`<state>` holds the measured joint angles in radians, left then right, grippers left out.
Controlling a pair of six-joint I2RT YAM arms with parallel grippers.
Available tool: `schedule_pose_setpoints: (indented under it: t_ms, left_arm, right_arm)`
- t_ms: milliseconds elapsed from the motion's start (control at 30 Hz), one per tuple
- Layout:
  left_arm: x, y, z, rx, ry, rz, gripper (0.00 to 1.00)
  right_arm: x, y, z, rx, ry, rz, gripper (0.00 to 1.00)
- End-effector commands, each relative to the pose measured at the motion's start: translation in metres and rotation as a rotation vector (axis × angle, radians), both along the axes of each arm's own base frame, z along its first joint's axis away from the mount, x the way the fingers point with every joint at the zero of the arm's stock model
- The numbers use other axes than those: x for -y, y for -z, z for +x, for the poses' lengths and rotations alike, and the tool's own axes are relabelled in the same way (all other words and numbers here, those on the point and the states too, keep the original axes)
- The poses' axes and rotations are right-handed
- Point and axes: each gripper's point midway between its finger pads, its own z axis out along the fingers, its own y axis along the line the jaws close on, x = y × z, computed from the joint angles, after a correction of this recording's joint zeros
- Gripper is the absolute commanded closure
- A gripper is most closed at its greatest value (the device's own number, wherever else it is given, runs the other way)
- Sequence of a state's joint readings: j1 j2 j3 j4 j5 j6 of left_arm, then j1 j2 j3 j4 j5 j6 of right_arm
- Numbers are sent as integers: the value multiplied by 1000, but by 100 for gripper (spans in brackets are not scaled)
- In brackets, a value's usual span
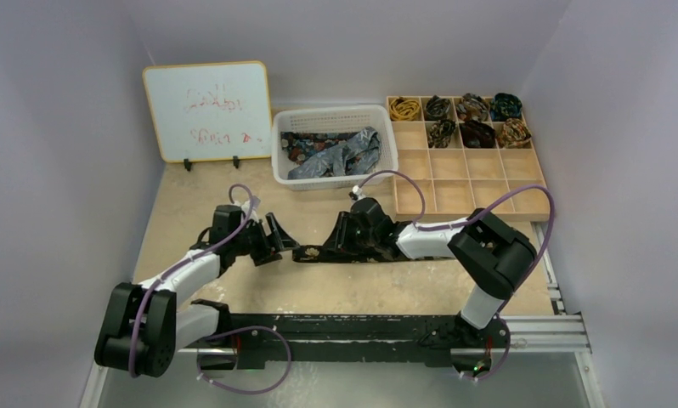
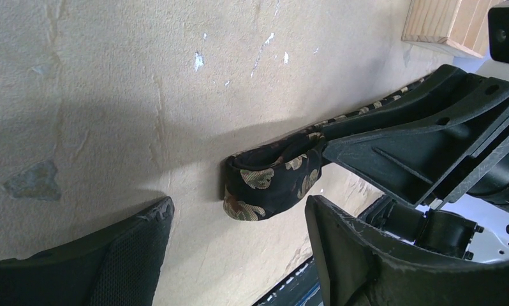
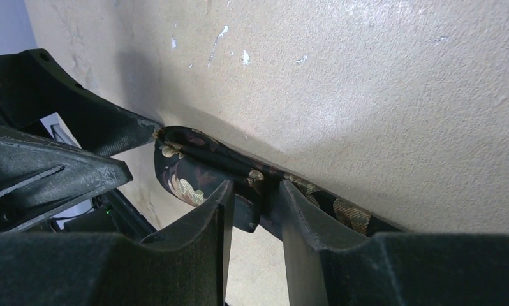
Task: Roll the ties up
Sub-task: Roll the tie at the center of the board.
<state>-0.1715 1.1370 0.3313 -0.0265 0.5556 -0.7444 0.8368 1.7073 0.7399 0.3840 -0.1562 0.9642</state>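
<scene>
Mid-table a dark, gold-patterned tie lies flat with its left end folded over. The left claw stands released, fingers wide on either side of that fold without touching it, while the right claw is part open at the strip just beside the fold, and from above that arm hides part of the tie's length. Beyond sit a white basket of loose ties, a wooden tray with seven coils in its far cells, and a whiteboard whose red scrawl I can't read.

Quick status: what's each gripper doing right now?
Left gripper: open, holding nothing.
Right gripper: part open at the dark gold-patterned tie.
</scene>
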Motion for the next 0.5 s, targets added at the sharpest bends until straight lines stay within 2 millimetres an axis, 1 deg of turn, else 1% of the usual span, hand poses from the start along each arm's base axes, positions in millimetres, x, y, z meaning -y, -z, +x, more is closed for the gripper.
schedule_pose_setpoints:
  t_ms: [0,100,167,267,333,467]
  left_arm:
    - [-1,7,-4,-1,20,11,26]
    - [-3,10,-5,-11,16,18,29]
    - [-3,11,-5,-9,17,23,30]
    - [-2,9,-1,9,16,15,30]
    - [-1,10,-2,1,17,10,30]
    - [0,12,-3,-9,32,4,32]
  right_arm:
    - [-3,-13,7,21,16,3,65]
    - [-6,-17,4,20,0,30,65]
    - [-9,-15,3,13,-17,32,66]
    - [-7,-6,0,-5,-28,8,70]
    - [-3,0,-1,-15,-15,-9,74]
    - [5,12,-8,-53,-8,-40,75]
